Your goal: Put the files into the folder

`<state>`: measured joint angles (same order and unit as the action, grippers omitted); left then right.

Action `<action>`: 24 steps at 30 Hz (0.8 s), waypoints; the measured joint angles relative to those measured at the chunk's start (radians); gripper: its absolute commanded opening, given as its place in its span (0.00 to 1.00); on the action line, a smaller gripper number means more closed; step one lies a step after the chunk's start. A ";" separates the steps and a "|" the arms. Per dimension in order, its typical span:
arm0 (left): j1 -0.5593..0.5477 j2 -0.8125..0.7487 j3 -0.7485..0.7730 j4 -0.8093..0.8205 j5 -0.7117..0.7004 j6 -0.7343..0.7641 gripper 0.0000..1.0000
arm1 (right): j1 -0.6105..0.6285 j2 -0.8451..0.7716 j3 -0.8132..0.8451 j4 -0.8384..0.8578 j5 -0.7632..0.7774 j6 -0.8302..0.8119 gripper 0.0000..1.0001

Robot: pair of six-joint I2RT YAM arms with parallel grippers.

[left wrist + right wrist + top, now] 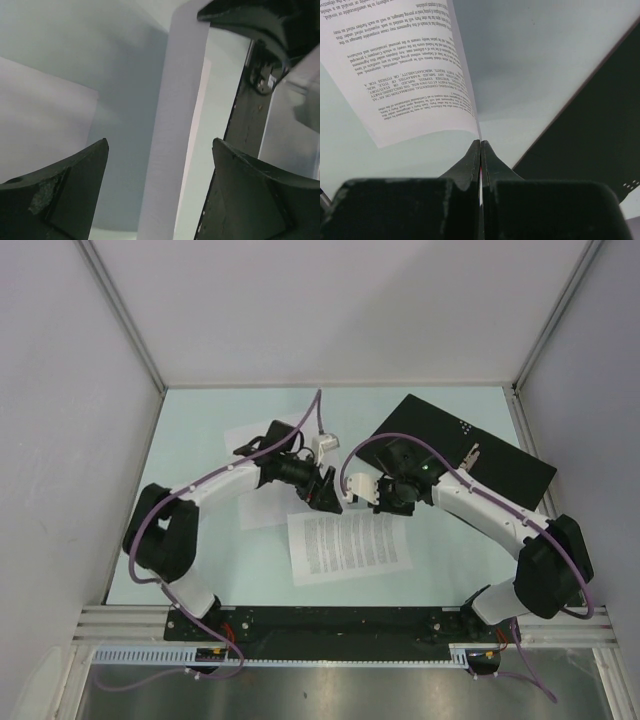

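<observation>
The pale tabletop (200, 415) is taken up at its far right by the folder (500, 465), which is laid open with its black inside up and its long axis running from far left to near right. The printed sheet (348, 545) is found at the near middle, with its long axis left to right and its far edge raised. A blank sheet (238, 437) is partly covered by the left arm.

The right gripper (362, 490) is clenched on the printed sheet's far edge, its jaws pressed together with the paper between them. The left gripper (328, 492) is held just beside it, jaws spread and grasping nothing. A pale strip (175, 100) is seen between them, and what it is cannot be told.

From the right jaws the folder lies to the right and slightly far, near the pinched edge. The right arm is therefore judged the nearer for carrying the sheet across.
</observation>
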<state>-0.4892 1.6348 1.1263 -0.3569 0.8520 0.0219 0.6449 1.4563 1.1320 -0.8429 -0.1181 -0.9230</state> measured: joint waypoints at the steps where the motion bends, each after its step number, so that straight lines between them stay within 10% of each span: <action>1: -0.017 0.025 0.013 -0.029 0.000 0.032 0.89 | 0.000 0.000 0.000 0.002 -0.008 -0.006 0.00; 8: -0.100 0.101 0.090 -0.126 0.016 0.148 0.74 | -0.005 -0.001 -0.004 -0.004 -0.037 -0.024 0.00; 13: -0.114 0.162 0.158 -0.174 0.007 0.188 0.32 | -0.029 -0.004 -0.012 -0.003 -0.009 0.010 0.01; 16: -0.122 0.189 0.173 -0.185 -0.030 0.190 0.16 | -0.045 -0.021 -0.017 0.026 -0.008 0.055 0.44; 17: -0.127 0.196 0.174 -0.187 -0.048 0.190 0.12 | -0.054 -0.037 -0.018 0.049 -0.008 0.078 0.99; 24: -0.130 0.198 0.174 -0.140 -0.142 0.135 0.00 | -0.178 -0.161 -0.017 0.234 0.122 0.458 1.00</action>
<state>-0.6193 1.8324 1.3003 -0.4973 0.7101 0.1566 0.4667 1.2953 1.1149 -0.6086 0.0044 -0.4652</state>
